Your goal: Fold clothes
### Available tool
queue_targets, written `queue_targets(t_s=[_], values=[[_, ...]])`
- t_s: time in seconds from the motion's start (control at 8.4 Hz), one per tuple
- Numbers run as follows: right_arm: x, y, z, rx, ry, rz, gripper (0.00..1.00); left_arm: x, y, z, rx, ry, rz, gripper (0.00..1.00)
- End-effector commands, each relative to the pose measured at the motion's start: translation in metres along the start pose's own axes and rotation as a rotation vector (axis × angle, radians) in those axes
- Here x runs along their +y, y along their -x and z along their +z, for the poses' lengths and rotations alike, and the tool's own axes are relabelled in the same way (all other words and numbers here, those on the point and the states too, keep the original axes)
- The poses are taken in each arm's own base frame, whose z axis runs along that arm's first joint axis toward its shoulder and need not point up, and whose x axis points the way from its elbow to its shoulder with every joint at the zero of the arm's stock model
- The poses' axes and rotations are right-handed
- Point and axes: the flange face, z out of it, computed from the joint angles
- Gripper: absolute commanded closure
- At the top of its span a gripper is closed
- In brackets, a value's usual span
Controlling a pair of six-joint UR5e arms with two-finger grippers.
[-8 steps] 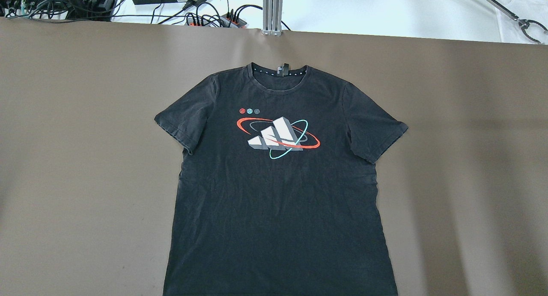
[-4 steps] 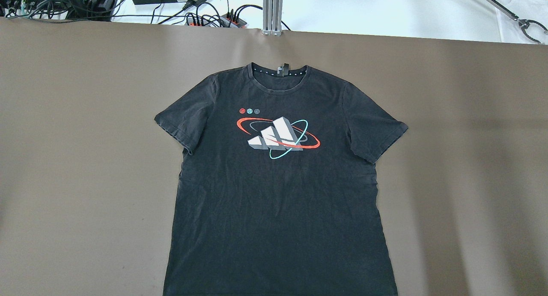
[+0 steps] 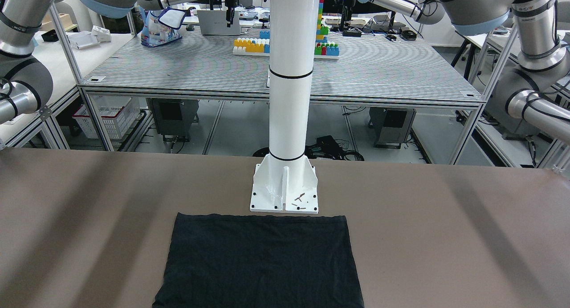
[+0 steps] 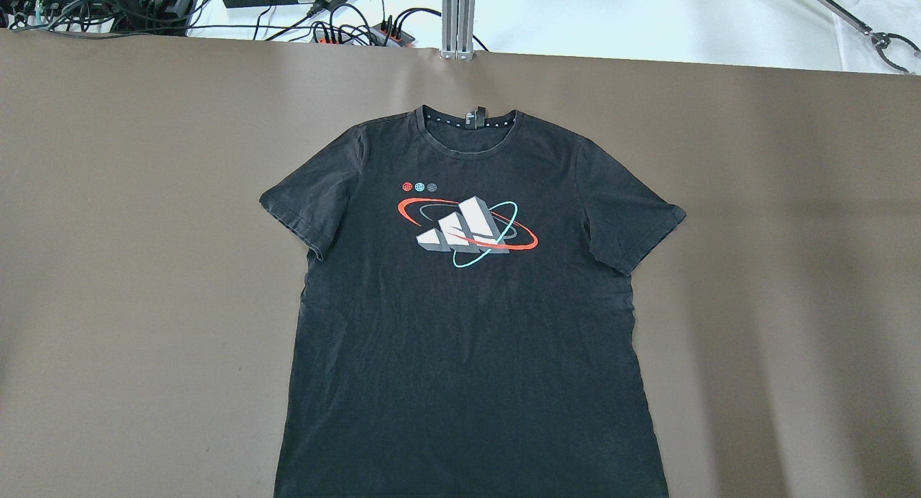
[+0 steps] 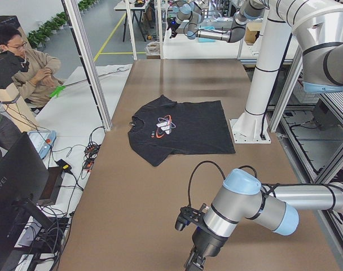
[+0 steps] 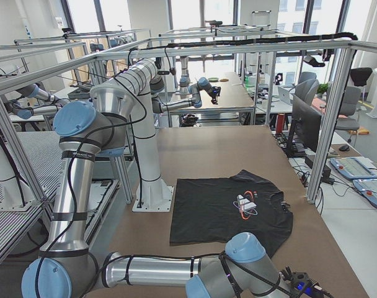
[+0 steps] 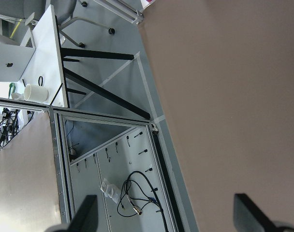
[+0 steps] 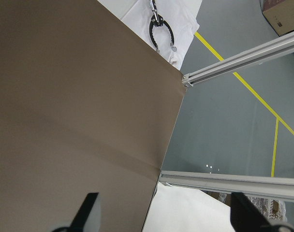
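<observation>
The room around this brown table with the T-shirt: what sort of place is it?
Most likely a robotics lab: robot arms stand at metal-framed tables, a black T-shirt lies flat on the brown table, and a person is nearby, beside a monitor and cables.

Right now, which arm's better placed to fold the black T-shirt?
Right, marginally: both tools open and off the black printed fabric T-shirt, but the right tool looks nearer a sleeve than the left tool.
</observation>
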Motion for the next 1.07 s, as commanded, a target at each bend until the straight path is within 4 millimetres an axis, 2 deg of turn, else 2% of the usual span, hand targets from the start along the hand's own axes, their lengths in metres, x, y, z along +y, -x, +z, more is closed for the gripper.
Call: queue_targets(t_s=[0.0, 0.36, 0.48, 0.59, 0.71, 0.95], values=[[-0.044, 0.064, 0.023, -0.081, -0.003, 0.133, 0.05, 0.006, -0.003, 0.002, 0.012, 0.007, -0.001, 0.0], [-0.121, 0.188, 0.043, -0.294, 0.03, 0.425, 0.05, 0.007, -0.003, 0.002, 0.012, 0.009, 0.0, 0.0], [-0.141, 0.236, 0.047, -0.343, 0.062, 0.514, 0.06, 0.007, -0.003, 0.002, 0.014, 0.008, -0.001, 0.0], [-0.16, 0.275, 0.047, -0.383, 0.086, 0.57, 0.09, 0.007, -0.003, 0.002, 0.012, 0.009, -0.001, 0.0], [-0.169, 0.317, 0.051, -0.419, 0.118, 0.574, 0.12, 0.006, -0.004, 0.002, 0.01, 0.01, -0.002, 0.0], [-0.187, 0.381, 0.063, -0.463, 0.163, 0.532, 0.18, 0.006, -0.003, 0.002, 0.002, 0.011, -0.006, 0.0]])
